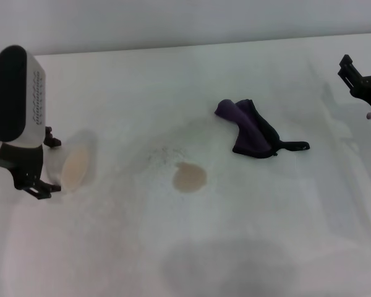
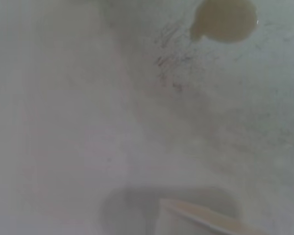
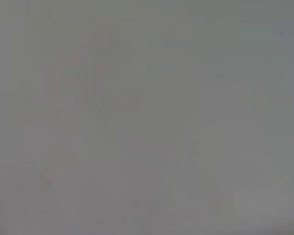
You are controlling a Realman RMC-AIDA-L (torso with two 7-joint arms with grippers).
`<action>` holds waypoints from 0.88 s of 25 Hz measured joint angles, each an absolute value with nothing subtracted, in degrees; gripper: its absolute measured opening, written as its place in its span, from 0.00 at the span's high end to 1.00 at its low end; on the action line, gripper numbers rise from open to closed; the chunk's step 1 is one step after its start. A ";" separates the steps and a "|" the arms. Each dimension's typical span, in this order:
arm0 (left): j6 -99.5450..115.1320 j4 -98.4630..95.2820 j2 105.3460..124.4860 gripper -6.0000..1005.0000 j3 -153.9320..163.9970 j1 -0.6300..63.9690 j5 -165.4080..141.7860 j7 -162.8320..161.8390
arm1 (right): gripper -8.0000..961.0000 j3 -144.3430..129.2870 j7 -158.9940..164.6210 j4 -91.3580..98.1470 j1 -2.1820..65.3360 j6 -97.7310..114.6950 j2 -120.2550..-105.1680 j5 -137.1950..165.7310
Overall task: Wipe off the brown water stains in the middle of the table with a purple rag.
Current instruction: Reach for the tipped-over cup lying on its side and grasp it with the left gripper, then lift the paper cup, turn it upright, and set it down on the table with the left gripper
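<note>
I count one crumpled dark purple cloth rag (image 1: 250, 131), one tan-brown oval liquid stain (image 1: 189, 177), one white paper cup (image 1: 74, 168), and two black grippers over one matte white table (image 1: 247, 235).

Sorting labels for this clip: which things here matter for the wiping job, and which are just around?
Job: small tan-brown oval water stain; crumpled dark purple cloth rag; matte white table.

Not part of it: white paper cup at the left gripper; right gripper, far right.

Head view looks down over the table (image 1: 247, 247); left wrist view, close, shares its brown water stains (image 1: 189, 177); right wrist view shows blank surface.
</note>
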State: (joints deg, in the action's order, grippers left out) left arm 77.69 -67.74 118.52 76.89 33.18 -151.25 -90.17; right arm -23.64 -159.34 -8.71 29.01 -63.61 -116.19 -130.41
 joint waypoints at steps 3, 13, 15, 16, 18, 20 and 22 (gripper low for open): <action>76.67 -66.28 118.67 0.12 76.91 33.40 -151.20 -90.03 | 0.10 -23.65 -159.35 -8.65 28.50 -63.57 -116.19 -130.41; 73.45 -62.76 118.60 0.12 76.99 33.35 -151.52 -89.57 | 0.10 -23.65 -159.34 -8.71 27.34 -63.64 -116.19 -130.43; 73.44 -62.75 118.61 0.12 76.99 33.32 -151.54 -89.56 | 0.10 -23.64 -159.34 -8.75 27.28 -63.64 -116.19 -130.43; 73.43 -62.75 118.61 0.12 76.99 33.29 -151.54 -89.56 | 0.10 -23.64 -159.35 -8.76 27.27 -63.64 -116.19 -130.43; 73.41 -62.75 118.62 0.13 76.99 33.20 -151.57 -89.56 | 0.10 -23.64 -159.34 -8.79 27.27 -63.64 -116.19 -130.42; 73.40 -62.75 118.63 0.13 76.99 33.15 -151.62 -89.56 | 0.10 -23.65 -159.34 -8.83 27.33 -63.64 -116.19 -130.41; 73.37 -62.75 118.66 0.14 76.93 33.11 -151.66 -89.56 | 0.10 -23.64 -159.34 -9.01 27.39 -63.64 -116.19 -130.40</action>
